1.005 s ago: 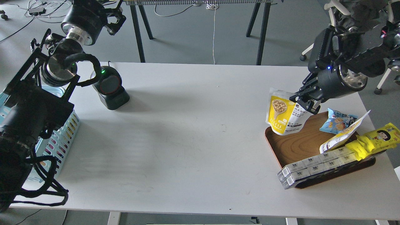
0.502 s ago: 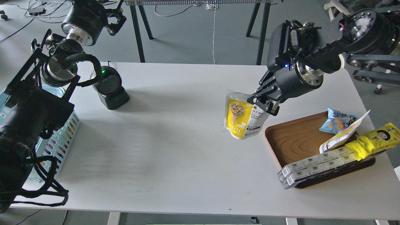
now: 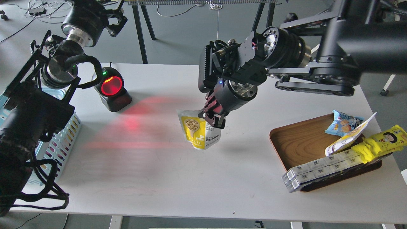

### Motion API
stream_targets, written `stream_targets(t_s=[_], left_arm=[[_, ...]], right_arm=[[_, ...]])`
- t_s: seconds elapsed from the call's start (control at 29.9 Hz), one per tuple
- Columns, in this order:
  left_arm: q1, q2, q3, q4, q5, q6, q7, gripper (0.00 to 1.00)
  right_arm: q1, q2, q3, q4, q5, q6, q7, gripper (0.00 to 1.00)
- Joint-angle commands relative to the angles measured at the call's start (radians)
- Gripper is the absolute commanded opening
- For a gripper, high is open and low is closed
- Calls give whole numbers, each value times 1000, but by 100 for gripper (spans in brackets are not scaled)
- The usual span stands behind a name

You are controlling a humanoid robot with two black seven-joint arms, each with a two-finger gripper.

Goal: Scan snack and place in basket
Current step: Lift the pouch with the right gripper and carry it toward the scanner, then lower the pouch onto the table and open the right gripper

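The snack [image 3: 198,131], a yellow-and-white pouch, hangs above the middle of the white table [image 3: 178,178]. My right gripper [image 3: 213,118] is shut on its top right corner. The black scanner [image 3: 111,89] stands at the table's back left; its round window glows red and throws red light across the table towards the pouch. The light blue basket [image 3: 65,136] sits at the left table edge, mostly hidden behind my left arm. My left gripper [image 3: 116,19] is up at the far left, above and behind the scanner; its fingers cannot be told apart.
A brown wooden tray [image 3: 299,149] at the right holds a blue snack bag [image 3: 341,122], a long yellow cartoon-face wrapper [image 3: 380,143] and a row of small white boxes [image 3: 318,170]. Black table legs and cables are beyond the far edge.
My right arm has carried the pouch left from over the tray to the table's middle. The scanner window has turned from dark to red. The left arm has not moved.
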Motion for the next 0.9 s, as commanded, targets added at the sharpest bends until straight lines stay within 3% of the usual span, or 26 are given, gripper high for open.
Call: stream_targets(t_s=[0.0,0.87], left_arm=[[2,1,0,0,-2,0,-1,100],[16,8,-1,0,-3,-4,-3,100]], right_arm=[[-11,64,14,-47,0,-4,0,0],[-72,122,5,-126,0,1,0,0]])
